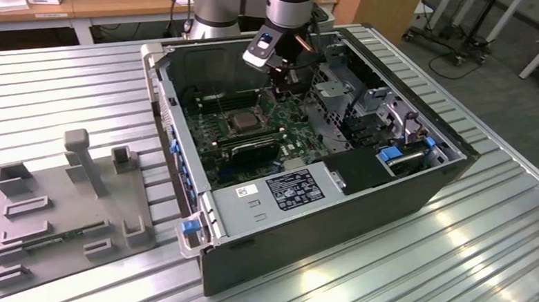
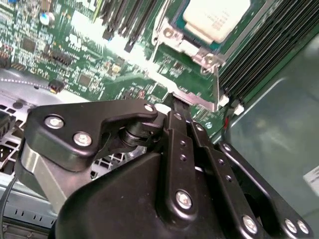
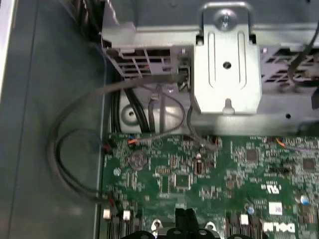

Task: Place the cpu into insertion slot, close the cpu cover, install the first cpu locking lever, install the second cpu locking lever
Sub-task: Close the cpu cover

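Observation:
The cpu (image 2: 217, 17) lies flat in its socket on the green motherboard, pale face up. The silvery cpu cover (image 2: 172, 40) stands open, hinged at the socket's edge. In the exterior view the socket (image 1: 243, 122) sits mid-board inside the open computer case (image 1: 434, 180). My gripper (image 2: 172, 102) reaches down into the case just beyond the socket, seen as (image 1: 286, 95) from outside. Its black fingers (image 2: 179, 134) are shut side by side. Their tips are at the free edge of the raised cpu cover; whether they touch it I cannot tell.
The case lies on its side on a ribbed metal table (image 1: 60, 91). A white-labelled grey metal box (image 1: 286, 193) fills its near end. A drive cage (image 1: 346, 100), a metal bracket (image 3: 227, 64) and loose cables (image 3: 75, 149) crowd the arm. A grey fixture plate (image 1: 63, 216) stands at the exterior view's left.

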`<state>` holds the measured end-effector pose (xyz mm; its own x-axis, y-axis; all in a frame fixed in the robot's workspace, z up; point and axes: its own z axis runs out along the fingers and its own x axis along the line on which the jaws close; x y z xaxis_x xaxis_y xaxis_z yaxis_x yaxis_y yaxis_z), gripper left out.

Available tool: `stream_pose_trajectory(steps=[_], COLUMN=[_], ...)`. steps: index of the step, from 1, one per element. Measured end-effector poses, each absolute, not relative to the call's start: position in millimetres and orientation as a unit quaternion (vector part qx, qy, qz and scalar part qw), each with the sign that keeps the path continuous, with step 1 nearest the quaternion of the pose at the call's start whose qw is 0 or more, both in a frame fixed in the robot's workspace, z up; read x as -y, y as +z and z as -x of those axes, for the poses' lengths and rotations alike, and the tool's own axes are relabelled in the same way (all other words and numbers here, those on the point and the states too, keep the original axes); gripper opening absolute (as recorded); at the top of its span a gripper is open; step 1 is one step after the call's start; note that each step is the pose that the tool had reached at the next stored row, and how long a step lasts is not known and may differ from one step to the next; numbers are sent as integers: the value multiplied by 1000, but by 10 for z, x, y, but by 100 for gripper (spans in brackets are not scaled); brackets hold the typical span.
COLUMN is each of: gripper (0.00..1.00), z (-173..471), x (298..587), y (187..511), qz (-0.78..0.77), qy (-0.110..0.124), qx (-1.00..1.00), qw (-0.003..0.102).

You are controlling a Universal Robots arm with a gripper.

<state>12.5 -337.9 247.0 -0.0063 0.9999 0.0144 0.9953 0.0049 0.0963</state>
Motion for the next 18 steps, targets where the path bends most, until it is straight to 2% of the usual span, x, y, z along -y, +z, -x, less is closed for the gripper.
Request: stream_pose_trajectory(steps=[8, 18], gripper=[11, 11], z=[63, 88], x=[3379, 3380], y=[2470, 2469], qz=[-704, -704], qy=[44, 44], qx=[-708, -708], qw=[34, 34])
